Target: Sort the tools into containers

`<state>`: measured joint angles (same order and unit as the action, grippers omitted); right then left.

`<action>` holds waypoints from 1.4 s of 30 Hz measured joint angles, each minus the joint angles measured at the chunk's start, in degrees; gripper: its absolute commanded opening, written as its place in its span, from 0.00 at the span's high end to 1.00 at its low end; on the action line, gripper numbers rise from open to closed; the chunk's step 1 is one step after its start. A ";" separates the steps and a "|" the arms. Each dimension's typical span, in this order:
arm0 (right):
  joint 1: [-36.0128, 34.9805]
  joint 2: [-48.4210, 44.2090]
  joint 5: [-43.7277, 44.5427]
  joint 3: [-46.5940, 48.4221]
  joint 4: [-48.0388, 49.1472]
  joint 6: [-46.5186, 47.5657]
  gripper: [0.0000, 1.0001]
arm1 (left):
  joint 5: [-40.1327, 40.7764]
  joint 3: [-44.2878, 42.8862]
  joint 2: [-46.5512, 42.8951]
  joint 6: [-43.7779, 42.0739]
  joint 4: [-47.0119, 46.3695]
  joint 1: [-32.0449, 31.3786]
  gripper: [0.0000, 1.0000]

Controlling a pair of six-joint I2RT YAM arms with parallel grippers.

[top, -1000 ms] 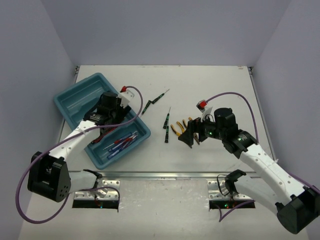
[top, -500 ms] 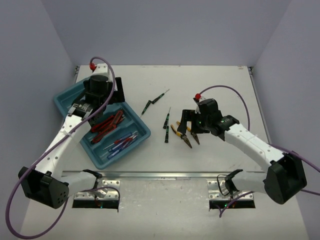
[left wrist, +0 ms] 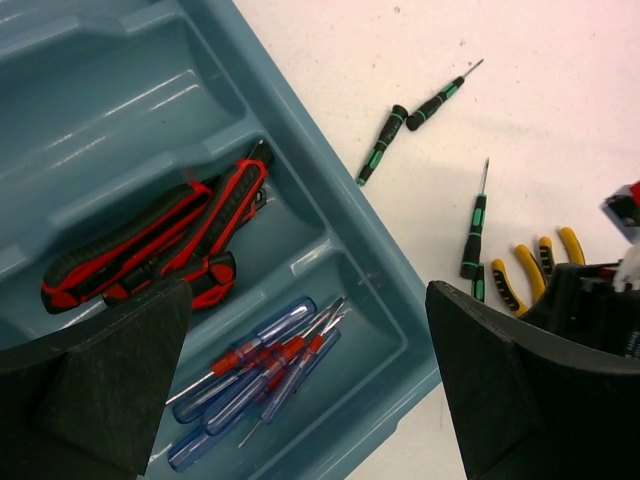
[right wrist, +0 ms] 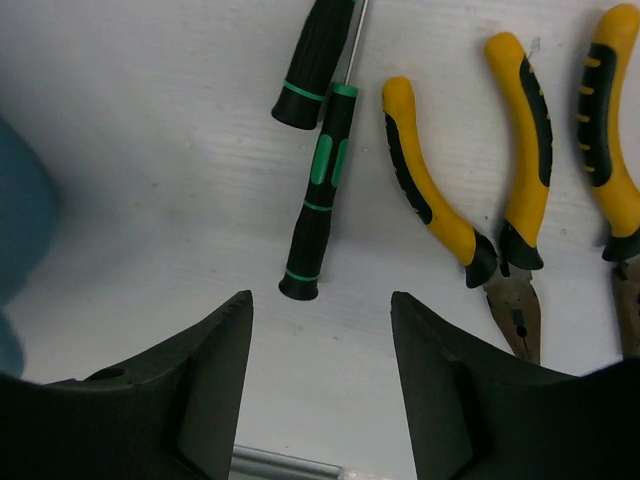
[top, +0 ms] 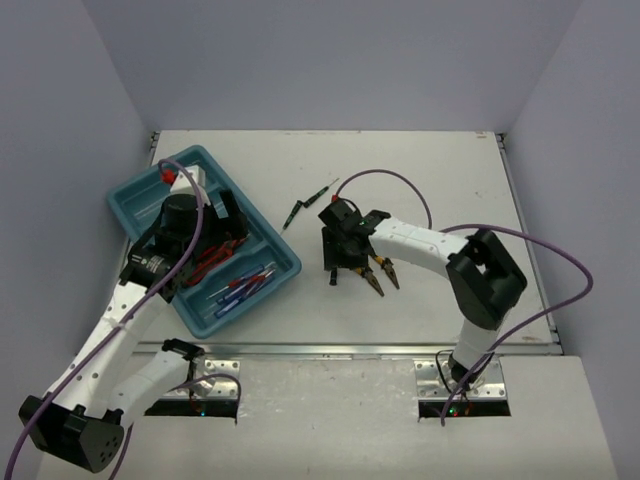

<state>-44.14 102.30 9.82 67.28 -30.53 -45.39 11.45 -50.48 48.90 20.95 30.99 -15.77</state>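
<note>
The teal tray (top: 135,195) lies at the left. One compartment holds red-handled cutters (left wrist: 160,245), the one beside it blue-handled screwdrivers (left wrist: 260,365). My left gripper (left wrist: 310,400) hangs open and empty above these compartments, and shows in the top view (top: 222,235). On the table lie two black-green screwdrivers (top: 310,203), two more (right wrist: 318,200) and yellow-handled pliers (right wrist: 430,200). My right gripper (right wrist: 320,390) is open and empty just above the table, at the near end of a black-green screwdriver, with the pliers to its right. It also shows in the top view (top: 338,255).
The tray's two far compartments (left wrist: 110,90) look empty. The tray's near corner (right wrist: 20,230) shows as a teal blur left of my right gripper. A metal rail (top: 350,349) runs along the table's near edge.
My left gripper has risen out of the cutters' compartment, empty, and now hangs over the tray. My right gripper has swung left from over the pliers to the black-green screwdrivers.
</note>
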 measured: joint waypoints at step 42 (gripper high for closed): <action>-2.12 -30.38 -23.48 -22.54 29.77 4.91 1.00 | -41.06 17.89 0.90 17.95 -40.27 -12.08 0.08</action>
<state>-46.27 71.92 -13.67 44.73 -0.76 -40.48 -29.61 -32.59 49.80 38.90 -9.28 -27.85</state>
